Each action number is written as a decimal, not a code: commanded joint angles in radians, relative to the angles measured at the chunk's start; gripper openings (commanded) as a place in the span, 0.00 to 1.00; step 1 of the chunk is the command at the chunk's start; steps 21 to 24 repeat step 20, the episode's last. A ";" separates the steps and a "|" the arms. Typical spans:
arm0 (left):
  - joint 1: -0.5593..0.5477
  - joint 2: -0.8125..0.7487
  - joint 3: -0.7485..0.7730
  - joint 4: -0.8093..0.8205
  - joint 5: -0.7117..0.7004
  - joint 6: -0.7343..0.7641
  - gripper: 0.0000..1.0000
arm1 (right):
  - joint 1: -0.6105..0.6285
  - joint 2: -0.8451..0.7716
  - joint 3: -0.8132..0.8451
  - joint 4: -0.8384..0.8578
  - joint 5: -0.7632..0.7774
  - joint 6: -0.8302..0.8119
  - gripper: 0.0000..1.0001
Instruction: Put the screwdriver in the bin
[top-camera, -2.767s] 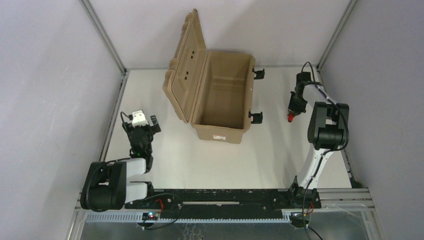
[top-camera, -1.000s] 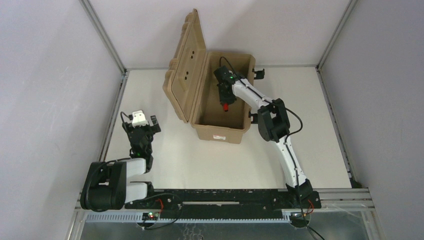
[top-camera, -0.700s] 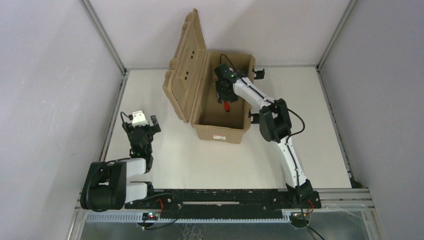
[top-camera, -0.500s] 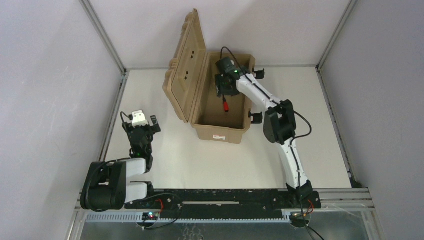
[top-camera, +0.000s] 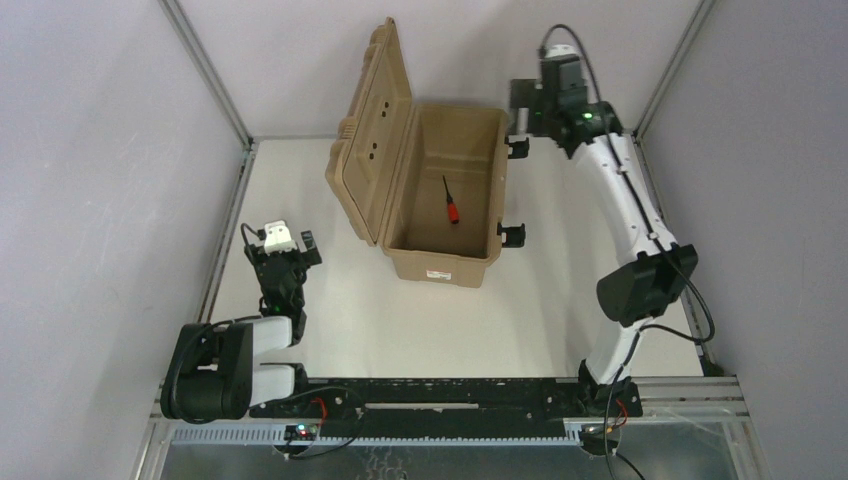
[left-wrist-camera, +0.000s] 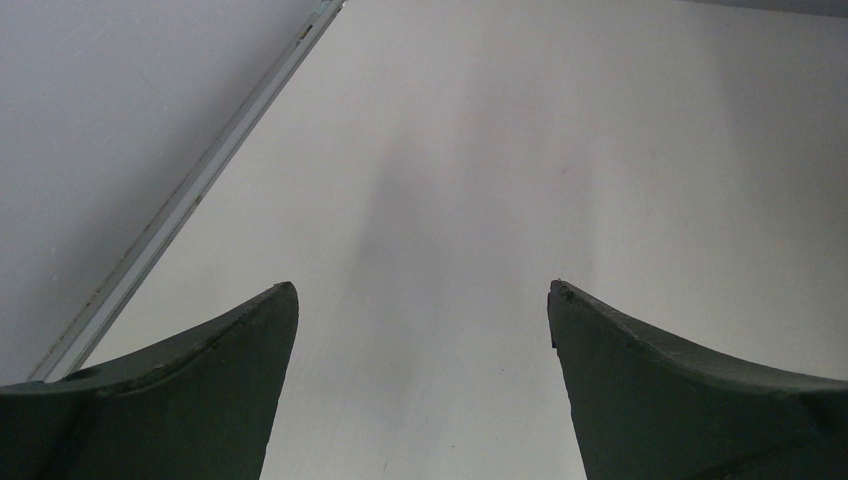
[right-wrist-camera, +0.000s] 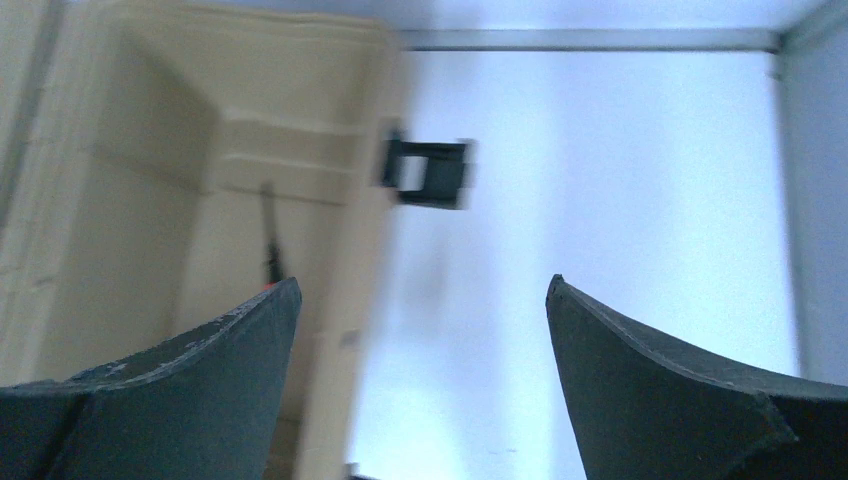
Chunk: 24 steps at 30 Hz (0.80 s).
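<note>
Nearest the bases, the left gripper (left-wrist-camera: 421, 292) sat low over the table (top-camera: 400, 320), well apart from the bin. Its fingers were spread wide and held nothing.

Further out stood the bin (top-camera: 440, 262), its white label (top-camera: 440, 273) on the near end wall and its lid (top-camera: 370, 150) tilted open on the left side. The screwdriver (top-camera: 451, 203) lay flat on the bin floor, roughly mid-length, with the red handle toward me and the dark shaft pointing away. Nothing was touching it.

Farthest out, the right gripper (right-wrist-camera: 420, 288) hung high beyond the bin's far right corner, just beside the far latch (top-camera: 517, 148). Its fingers were wide apart and empty. The right wrist view was blurred, though the screwdriver showed inside the bin to the left of the fingers.

I judged the placement complete, with only the clearing of the right arm left to do. To do that well, I would keep the arm high until it was past the rim and both latches. I would then bring it home on the right side, away from the open lid, so that nothing jarred the bin. I would leave the fingers open and send neither arm back into the bin.
</note>
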 joint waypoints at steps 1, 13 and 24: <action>0.007 -0.002 0.045 0.048 0.018 -0.014 1.00 | -0.178 -0.098 -0.084 0.059 -0.050 -0.072 1.00; 0.007 -0.002 0.045 0.048 0.018 -0.014 1.00 | -0.474 -0.196 -0.231 0.167 -0.097 -0.190 1.00; 0.007 -0.002 0.046 0.048 0.018 -0.014 1.00 | -0.492 -0.244 -0.296 0.214 -0.172 -0.177 1.00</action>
